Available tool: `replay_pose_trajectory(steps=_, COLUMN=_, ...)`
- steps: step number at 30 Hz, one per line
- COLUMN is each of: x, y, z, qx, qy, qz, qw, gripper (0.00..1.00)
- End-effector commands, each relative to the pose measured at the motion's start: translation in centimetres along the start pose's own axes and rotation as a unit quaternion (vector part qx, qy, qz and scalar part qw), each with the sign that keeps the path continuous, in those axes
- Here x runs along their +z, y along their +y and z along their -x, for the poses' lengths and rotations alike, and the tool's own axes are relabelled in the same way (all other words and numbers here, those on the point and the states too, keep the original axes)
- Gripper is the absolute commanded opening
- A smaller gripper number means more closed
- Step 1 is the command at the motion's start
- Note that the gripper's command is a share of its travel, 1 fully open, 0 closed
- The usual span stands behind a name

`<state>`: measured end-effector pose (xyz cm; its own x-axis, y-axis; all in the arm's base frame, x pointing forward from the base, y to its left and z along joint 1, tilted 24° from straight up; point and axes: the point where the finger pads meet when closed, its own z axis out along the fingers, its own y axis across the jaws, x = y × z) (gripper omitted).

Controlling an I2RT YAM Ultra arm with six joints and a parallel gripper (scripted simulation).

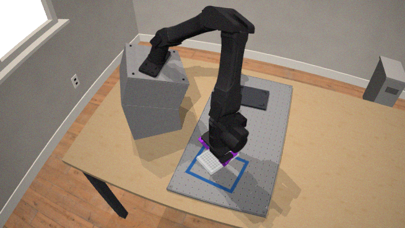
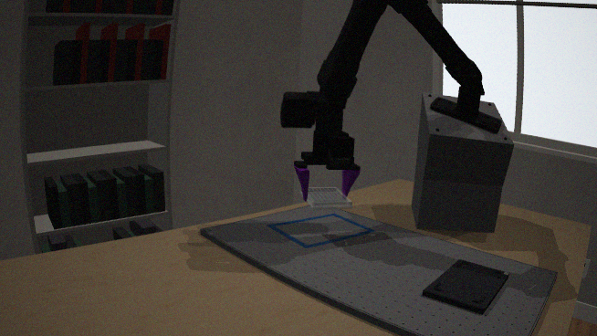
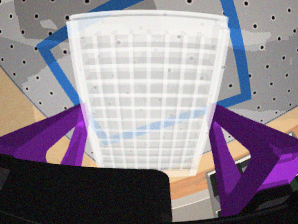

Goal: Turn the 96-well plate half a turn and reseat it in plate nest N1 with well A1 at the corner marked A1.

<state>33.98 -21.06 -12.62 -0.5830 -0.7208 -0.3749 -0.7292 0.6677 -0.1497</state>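
Observation:
My gripper (image 2: 327,191) with purple fingers is shut on the white 96-well plate (image 2: 329,197) and holds it level in the air above the blue taped outline B1 (image 2: 319,229). In the top view the plate (image 1: 210,162) hangs over the far left part of the outline (image 1: 217,172). In the wrist view the plate (image 3: 148,90) fills the middle between the purple fingers, with the blue tape (image 3: 226,23) below it. The dark plate nest N1 (image 2: 466,285) (image 1: 254,97) lies empty at the other end of the deck. I cannot tell which corner of the plate is cut off.
The grey perforated deck lies on the wooden table. The tall grey pedestal (image 1: 152,90) that carries the arm's base stands to the left of the deck. A grey box (image 1: 385,82) stands on the floor at the far right.

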Motion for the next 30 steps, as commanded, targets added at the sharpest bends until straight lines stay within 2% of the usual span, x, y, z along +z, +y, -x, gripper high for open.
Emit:
replay_pose_trajectory(steps=1, x=-0.3, y=-0.5, z=0.0, qx=0.001, qy=-0.001, qz=-0.008, qw=1.0, gripper=0.0)
replay_pose_trajectory(steps=30, x=1.4, y=-0.6, z=0.0, qx=0.001, qy=-0.001, qz=-0.008, qw=1.0, gripper=0.0)
